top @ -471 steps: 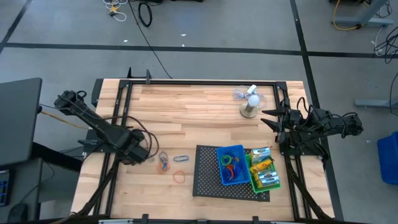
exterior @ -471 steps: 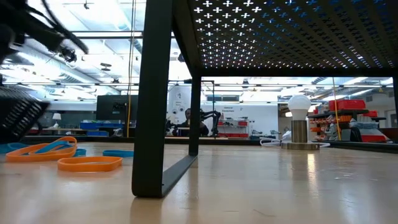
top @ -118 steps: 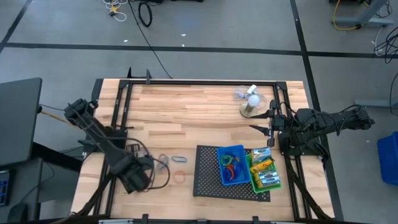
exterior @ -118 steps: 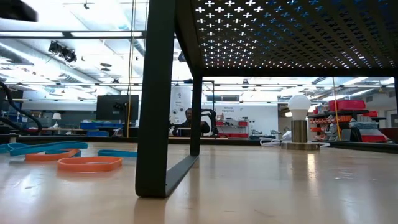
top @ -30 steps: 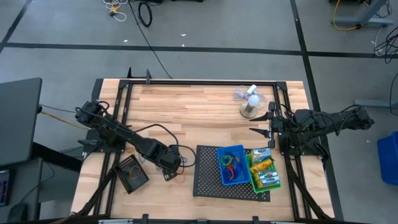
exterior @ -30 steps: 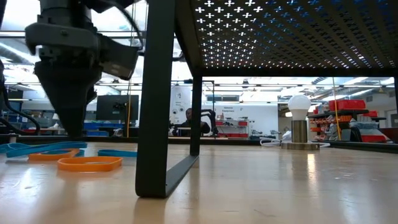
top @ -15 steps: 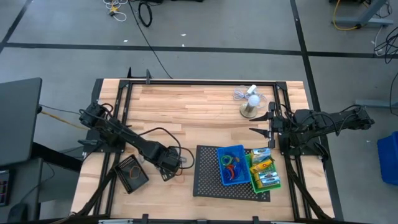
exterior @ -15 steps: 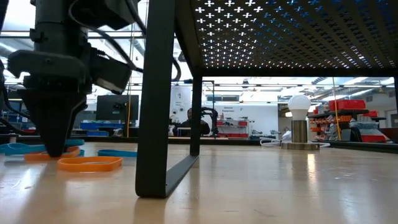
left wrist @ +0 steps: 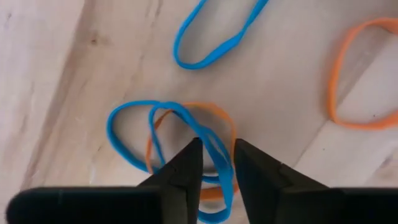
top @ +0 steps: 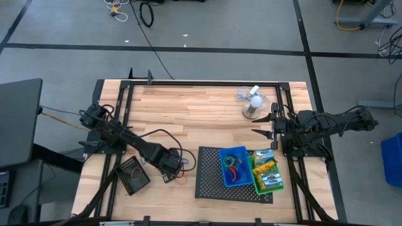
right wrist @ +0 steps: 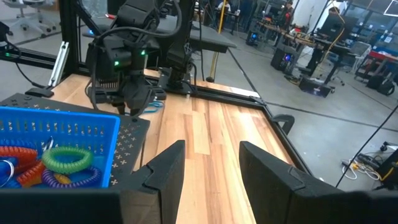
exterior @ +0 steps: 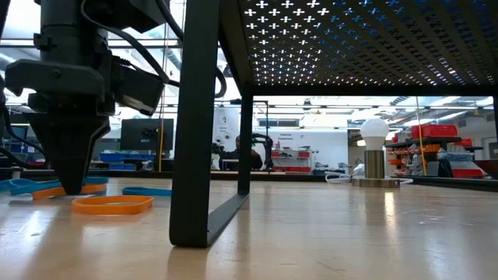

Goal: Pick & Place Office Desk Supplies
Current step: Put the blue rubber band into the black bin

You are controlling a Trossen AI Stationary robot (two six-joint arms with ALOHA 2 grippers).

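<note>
Several rubber-band loops lie flat on the wooden table left of the black mesh tray [top: 207, 179]: a blue loop [left wrist: 214, 40], an orange loop [left wrist: 348, 81], and a blue band [left wrist: 130, 112] crossed over an orange one [left wrist: 217, 112]. My left gripper [left wrist: 217, 152] points straight down on that crossed pair, its fingers close together with the blue strands between them. A small black bin [top: 131, 175] stands to its left. A blue bin [top: 233, 166] with bands and a green bin [top: 266, 174] with boxes sit on the tray. My right gripper [right wrist: 208, 162] waits open at the table's right edge. My left gripper has strands of the blue band [left wrist: 211, 140] between its two fingertips, where the band crosses the orange one. The fingers come from above, pointing down. The band lies flat on the table, slack; whether the orange band is caught too, I cannot tell.
A small lamp with a white bulb stands at the far right of the table. The mesh tray's black leg [exterior: 194, 124] rises just right of my left gripper [exterior: 68, 187] in the low view. An orange loop [exterior: 113, 204] lies between them.
My left gripper has moved sideways and down onto the crossed blue and orange bands and then kept still with its tips at the table. One orange band now lies in the small black bin.
</note>
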